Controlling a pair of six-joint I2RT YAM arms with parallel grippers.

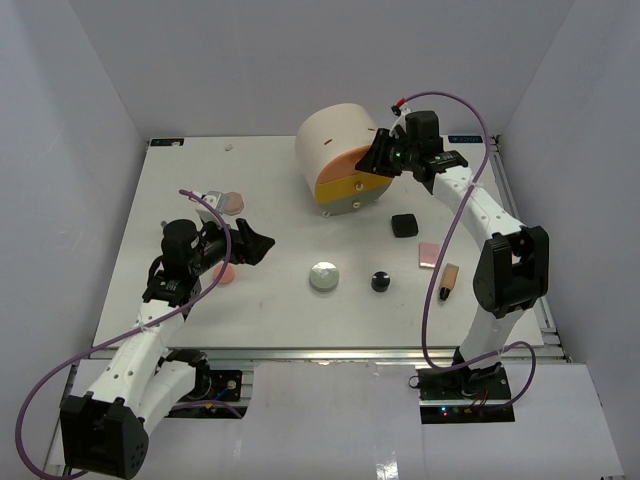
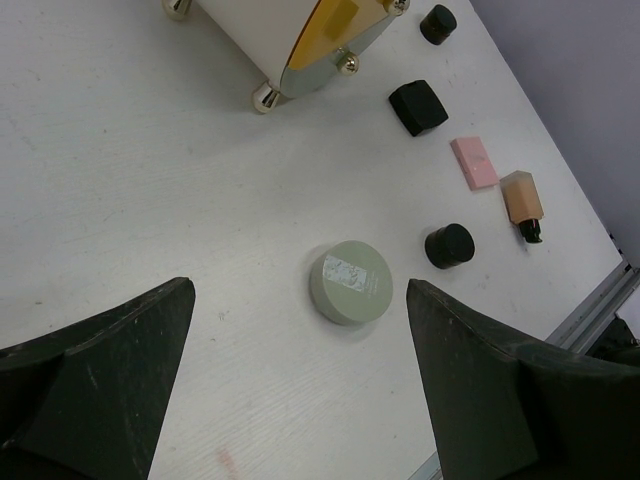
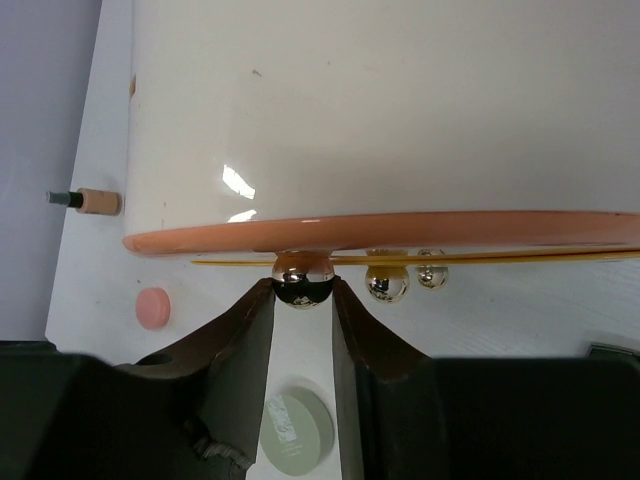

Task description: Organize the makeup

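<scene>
The makeup is spread over the table: a silver-white round compact (image 1: 323, 276) (image 2: 349, 282), a black round jar (image 1: 381, 281) (image 2: 449, 246), a black square case (image 1: 403, 225) (image 2: 417, 106), a pink flat palette (image 1: 431, 254) (image 2: 473, 162), a tan tube (image 1: 449, 280) (image 2: 524, 200) and a pink disc (image 1: 225, 272). My left gripper (image 1: 255, 243) (image 2: 298, 290) hangs open above the table left of the compact, holding nothing. My right gripper (image 1: 378, 158) (image 3: 303, 290) is shut on the shiny ball knob (image 3: 304, 279) of the orange drawer (image 3: 400, 230).
The big cream drum (image 1: 340, 155) stands at the back centre, with yellow and grey drawers under the orange one. A second black jar (image 2: 437, 24) sits beyond the square case. Another pink disc (image 1: 232, 201) and a tan tube (image 3: 88, 201) lie on the left side.
</scene>
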